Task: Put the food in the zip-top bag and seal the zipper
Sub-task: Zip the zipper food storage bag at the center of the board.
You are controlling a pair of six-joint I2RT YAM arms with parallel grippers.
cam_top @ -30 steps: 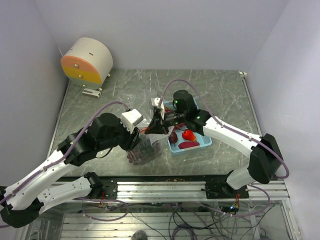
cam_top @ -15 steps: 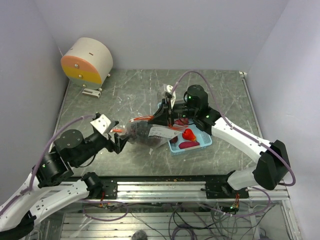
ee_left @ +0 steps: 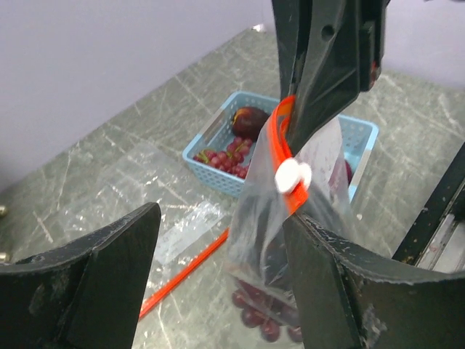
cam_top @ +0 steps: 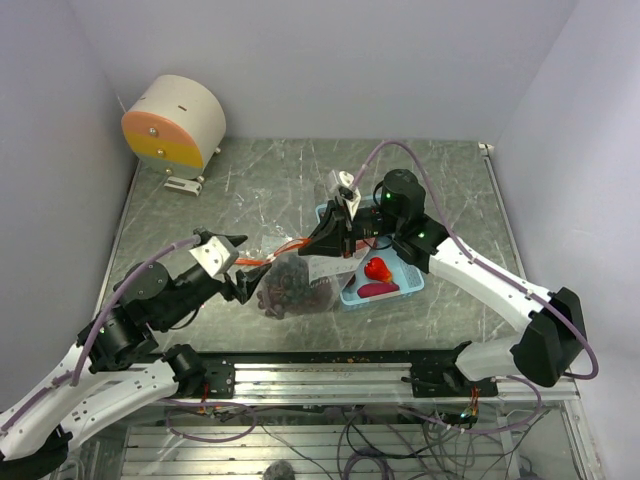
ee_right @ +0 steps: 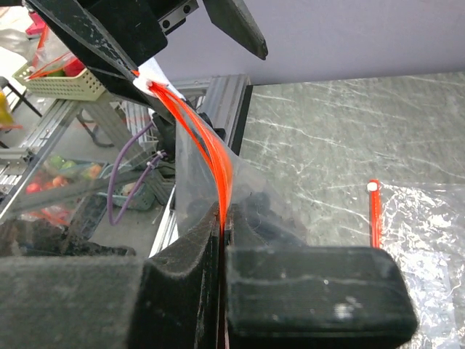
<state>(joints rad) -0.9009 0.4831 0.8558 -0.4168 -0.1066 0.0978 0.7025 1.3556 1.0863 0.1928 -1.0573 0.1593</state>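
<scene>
Currently, the right gripper (ee_right: 221,227) is fully closed on the zipper (ee_left: 277,138). It pinches the orange-red strip flat between its two fingers and holds the mouth of the zip-top bag (ee_left: 254,225) raised above the tabletop (cam_top: 250,180), near the middle and toward the near edge. A white slider (ee_left: 293,176) sits on the strip at the end away from the grip. A dark red berry cluster (ee_left: 265,323) fills the bottom of the bag.

The left gripper (ee_left: 220,216) stands wide open and holds nothing. The slider end of the strip is at its fingertips, close to one of them; whether they touch cannot be told.

Beyond the bag, right of centre, the light blue tray (cam_top: 410,285) rests on the tabletop. It contains more berries (ee_left: 225,156), a dark round fruit (ee_left: 249,120) and red fruit (cam_top: 378,268). A second clear bag (ee_left: 167,189) with an orange-red strip lies flat on the tabletop beside the tray.
</scene>
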